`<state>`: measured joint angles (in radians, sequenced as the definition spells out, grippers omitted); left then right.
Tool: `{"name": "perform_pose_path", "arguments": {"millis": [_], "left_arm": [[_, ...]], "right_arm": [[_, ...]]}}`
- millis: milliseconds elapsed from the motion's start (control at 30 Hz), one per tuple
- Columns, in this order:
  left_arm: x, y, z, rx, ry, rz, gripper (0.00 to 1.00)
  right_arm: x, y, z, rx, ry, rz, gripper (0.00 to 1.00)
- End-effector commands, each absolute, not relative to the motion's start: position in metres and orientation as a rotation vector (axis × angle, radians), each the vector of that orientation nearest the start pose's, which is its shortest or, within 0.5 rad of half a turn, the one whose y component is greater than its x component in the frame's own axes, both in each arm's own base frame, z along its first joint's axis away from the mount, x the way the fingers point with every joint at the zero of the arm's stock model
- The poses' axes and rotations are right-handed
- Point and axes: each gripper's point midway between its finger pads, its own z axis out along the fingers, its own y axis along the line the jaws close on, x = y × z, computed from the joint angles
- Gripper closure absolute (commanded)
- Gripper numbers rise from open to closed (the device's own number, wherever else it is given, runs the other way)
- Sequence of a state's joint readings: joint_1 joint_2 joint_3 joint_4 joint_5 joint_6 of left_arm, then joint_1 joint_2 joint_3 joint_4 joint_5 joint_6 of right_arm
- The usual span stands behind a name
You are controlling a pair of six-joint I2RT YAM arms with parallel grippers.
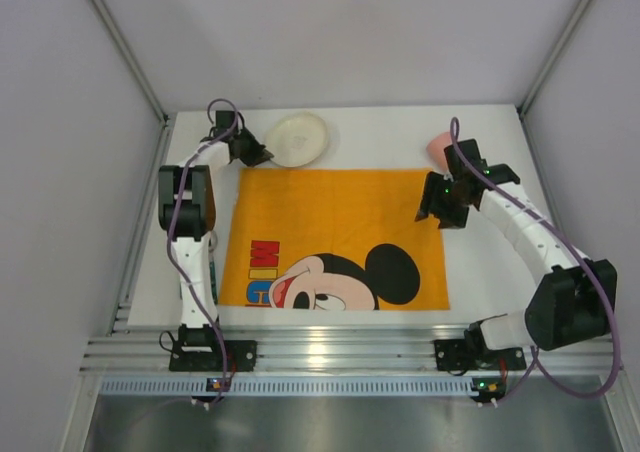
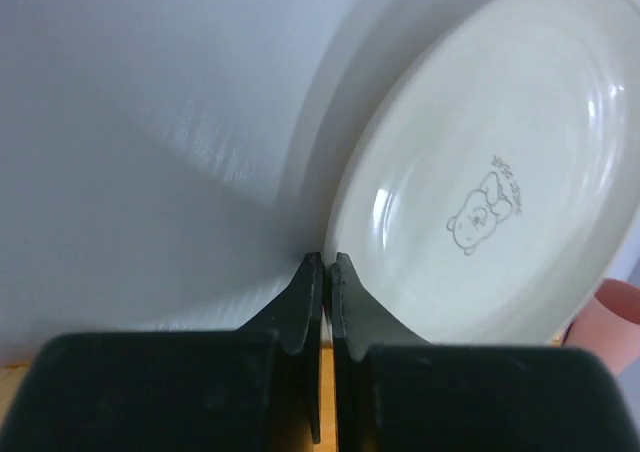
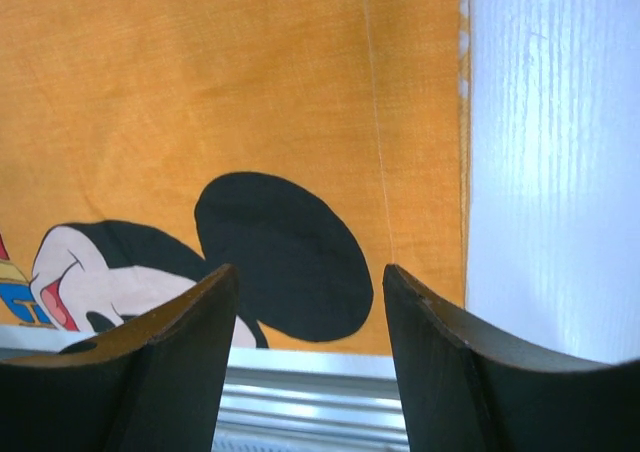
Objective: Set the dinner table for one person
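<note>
Well, the dinner table fills the floor of the white-walled cell, with both arm bases at its 6 o'clock edge. On the overhead view, 12 o'clock is the far wall. An orange Mickey Mouse mat lies flat on the middle of it, with bare white tabletop around it at 9, 12 and 3 o'clock.

A cream plate sits on the bare table just past the mat's far edge, at about 11 o'clock. The left wrist view shows a small bear outline printed in its well.

The left gripper is at the plate's 8 o'clock rim. Its two black fingers are pressed together with only a hairline slit between them, and their tips meet the plate's edge. I cannot tell whether the rim is pinched between them or merely touched.

A pink cup stands at about 1 o'clock, off the mat's far right corner — the right arm hides part of it.

The right gripper hangs over the mat's right border at about 2 o'clock. Its claw is spread apart with nothing between the fingers. Its wrist camera looks down on orange cloth, Mickey's black ear and a strip of white table at 3 o'clock — and the metal rail along the near edge.
</note>
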<state>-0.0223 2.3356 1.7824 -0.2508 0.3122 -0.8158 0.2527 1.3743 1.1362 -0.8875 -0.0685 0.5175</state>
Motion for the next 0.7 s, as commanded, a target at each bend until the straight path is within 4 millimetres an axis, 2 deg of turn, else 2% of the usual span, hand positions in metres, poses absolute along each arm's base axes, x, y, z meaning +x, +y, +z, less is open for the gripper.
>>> {"name": "perform_pose_path", "arguments": {"millis": [0, 67, 100, 133, 167, 200, 233, 267, 300, 333, 367, 400, 433, 467, 533, 567, 600, 633, 667], "left_arm": [[0.595, -0.101, 0.073, -0.757, 2.223, -0.881, 1.0], [0.593, -0.104, 0.089, -0.737, 2.183, -0.923, 1.0], [0.591, -0.107, 0.115, -0.712, 2.145, -0.949, 1.0], [0.586, -0.111, 0.124, -0.705, 2.134, -0.963, 1.0], [0.578, -0.116, 0.13, -0.68, 2.126, -0.97, 1.0], [0.57, -0.127, 0.163, -0.613, 2.09, -0.983, 1.0], [0.561, -0.134, 0.17, -0.556, 2.096, -0.975, 1.0], [0.543, -0.151, 0.187, -0.488, 2.116, -1.007, 1.0], [0.532, -0.159, 0.192, -0.446, 2.139, -1.011, 1.0], [0.521, -0.165, 0.194, -0.371, 2.163, -0.989, 1.0], [0.502, -0.182, 0.189, -0.312, 2.214, -0.988, 1.0], [0.483, -0.185, 0.193, -0.278, 2.25, -0.951, 1.0], [0.47, -0.188, 0.189, -0.208, 2.276, -0.904, 1.0], [0.446, -0.2, 0.183, -0.158, 2.316, -0.888, 1.0], [0.42, -0.205, 0.168, -0.107, 2.369, -0.836, 1.0], [0.397, -0.212, 0.154, -0.073, 2.412, -0.828, 1.0], [0.386, -0.214, 0.146, -0.063, 2.438, -0.816, 1.0], [0.369, -0.212, 0.127, -0.076, 2.501, -0.785, 1.0], [0.356, -0.218, 0.125, -0.055, 2.518, -0.784, 1.0]], "right_arm": [[0.298, 0.1, 0.161, 0.326, 2.647, 0.283, 0.4], [0.315, 0.1, 0.167, 0.263, 2.636, 0.268, 0.39], [0.321, 0.1, 0.168, 0.24, 2.636, 0.264, 0.39], [0.327, 0.102, 0.169, 0.213, 2.636, 0.265, 0.39], [0.337, 0.103, 0.17, 0.164, 2.632, 0.262, 0.39], [0.347, 0.105, 0.171, 0.145, 2.61, 0.266, 0.39], [0.353, 0.106, 0.17, 0.126, 2.6, 0.266, 0.39], [0.359, 0.108, 0.164, 0.128, 2.606, 0.272, 0.39], [0.365, 0.109, 0.161, 0.132, 2.602, 0.279, 0.39], [0.368, 0.111, 0.158, 0.152, 2.612, 0.291, 0.39], [0.372, 0.114, 0.152, 0.163, 2.633, 0.306, 0.4], [0.374, 0.116, 0.15, 0.175, 2.637, 0.317, 0.41], [0.375, 0.118, 0.148, 0.194, 2.638, 0.332, 0.41], [0.374, 0.122, 0.146, 0.194, 2.643, 0.36, 0.4], [0.376, 0.124, 0.145, 0.198, 2.627, 0.381, 0.4], [0.373, 0.124, 0.14, 0.197, 2.637, 0.379, 0.4], [0.371, 0.123, 0.137, 0.196, 2.645, 0.375, 0.4], [0.367, 0.122, 0.134, 0.2, 2.652, 0.372, 0.4], [0.364, 0.122, 0.131, 0.194, 2.661, 0.373, 0.4]]}}
